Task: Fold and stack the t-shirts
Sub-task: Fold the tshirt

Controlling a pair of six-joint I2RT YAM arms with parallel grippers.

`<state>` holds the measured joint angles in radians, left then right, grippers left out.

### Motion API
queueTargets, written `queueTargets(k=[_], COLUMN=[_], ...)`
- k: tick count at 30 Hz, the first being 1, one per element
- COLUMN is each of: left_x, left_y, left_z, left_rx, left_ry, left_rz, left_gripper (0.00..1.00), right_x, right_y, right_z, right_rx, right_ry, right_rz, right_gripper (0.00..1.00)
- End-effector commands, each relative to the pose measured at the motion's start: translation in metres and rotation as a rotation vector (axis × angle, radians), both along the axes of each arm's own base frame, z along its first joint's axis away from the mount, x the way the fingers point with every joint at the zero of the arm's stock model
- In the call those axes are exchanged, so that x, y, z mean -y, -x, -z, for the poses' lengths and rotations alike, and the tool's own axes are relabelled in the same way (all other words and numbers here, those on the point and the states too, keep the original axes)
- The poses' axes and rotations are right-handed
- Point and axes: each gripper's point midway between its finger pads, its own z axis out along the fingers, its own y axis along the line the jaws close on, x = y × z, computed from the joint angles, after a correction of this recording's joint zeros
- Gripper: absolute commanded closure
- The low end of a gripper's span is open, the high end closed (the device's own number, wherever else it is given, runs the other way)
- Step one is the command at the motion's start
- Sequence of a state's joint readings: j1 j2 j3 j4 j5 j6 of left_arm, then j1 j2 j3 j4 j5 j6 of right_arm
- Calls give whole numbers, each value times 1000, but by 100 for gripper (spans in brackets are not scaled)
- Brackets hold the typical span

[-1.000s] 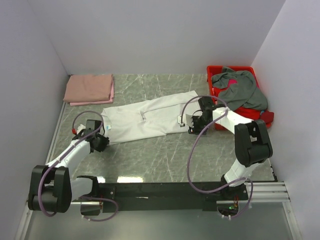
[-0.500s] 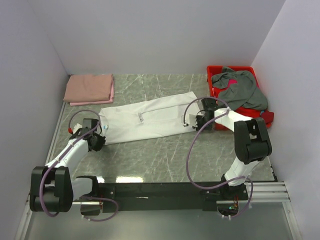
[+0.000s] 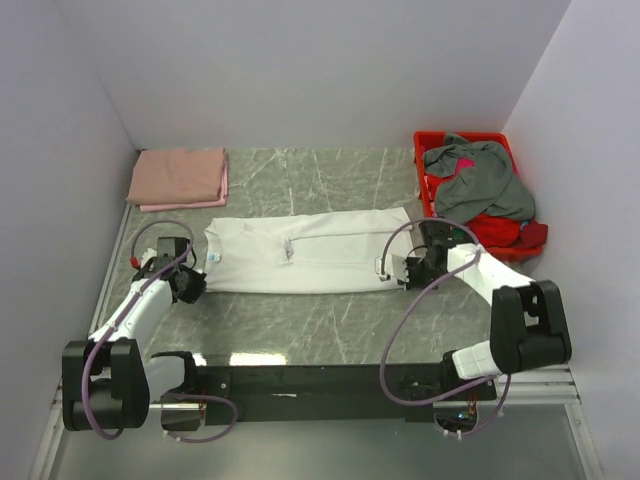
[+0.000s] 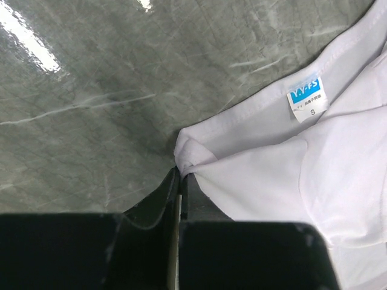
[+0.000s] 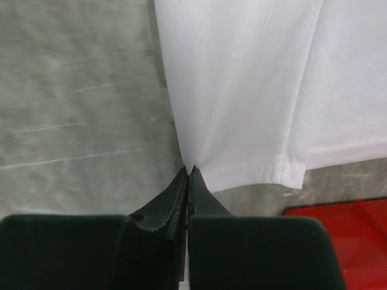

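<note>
Progress looks early: two pink shirts lie folded far left, left gripper point(image 4: 181, 175) and right gripper point(image 5: 188, 173) each pinch the half-folded white shirt point(image 3: 305, 250), grey shirt point(image 3: 490, 182) waits in the bin point(image 3: 458, 136)

The top camera overlooks the whole surface point(image 3: 300, 320); the wrist cameras look closely down at opposite ends of the white t-shirt point(image 3: 320, 255).

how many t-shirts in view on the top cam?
At least 5: white t-shirt spread mid-table, two pink t-shirts folded at far left, grey t-shirt and red t-shirt heaped in the red bin. The heap may hide more.
</note>
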<state>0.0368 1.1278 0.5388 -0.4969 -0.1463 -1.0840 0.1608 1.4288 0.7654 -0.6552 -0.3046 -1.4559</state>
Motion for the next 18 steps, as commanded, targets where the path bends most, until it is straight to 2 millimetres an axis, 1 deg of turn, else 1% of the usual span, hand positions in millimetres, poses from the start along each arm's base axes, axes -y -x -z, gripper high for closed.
queueTargets(k=[1,4,5,7,8,10,11,12,13,14,15,16,17,18], left_x=[1,2,3,3,3,5,6,6,6,7,8,9,11,11], left_y=[-9,-10,-10,-12,-12,-12,-12,-9,-6,-4,-3,2,1,1], left_z=[-12,-13,-11,-13,-11,-12,-12,-12,-11,-16,-18,-20,-29,-33], left_rx=[28,20,9,-1,-15,-24,-30,-37,-49,-33,-24,-28,8,23], left_ry=[2,-2,-2,-6,-6,1,5,6,9,11,18,30,37,37], left_rz=[38,67,74,87,91,115,120,121,115,110,106,96,97,96], left_gripper=[100,99,99,99,99,94,90,78,69,60,46,42,37,35], right_x=[1,1,2,4,5,9,9,9,9,5,3,0,-7,-10], right_y=[28,48,61,76,89,103,104,103,105,101,101,95,91,86], right_z=[-11,-13,-14,-13,-12,-6,-5,-3,-3,-5,-8,-17,-24,-30], right_rx=[-40,-93,-134,-184,-228,-268,-264,-250,-240,-218,-211,-176,-155,-131], right_ry=[-23,-27,-17,-1,10,24,23,24,17,-8,-23,-46,-86,-106], right_rz=[1,17,8,-7,-17,-37,-25,-21,-5,14,27,40,51,70], right_gripper=[100,100,100,100,100,100,98,81,68,56,50,48,46,45])
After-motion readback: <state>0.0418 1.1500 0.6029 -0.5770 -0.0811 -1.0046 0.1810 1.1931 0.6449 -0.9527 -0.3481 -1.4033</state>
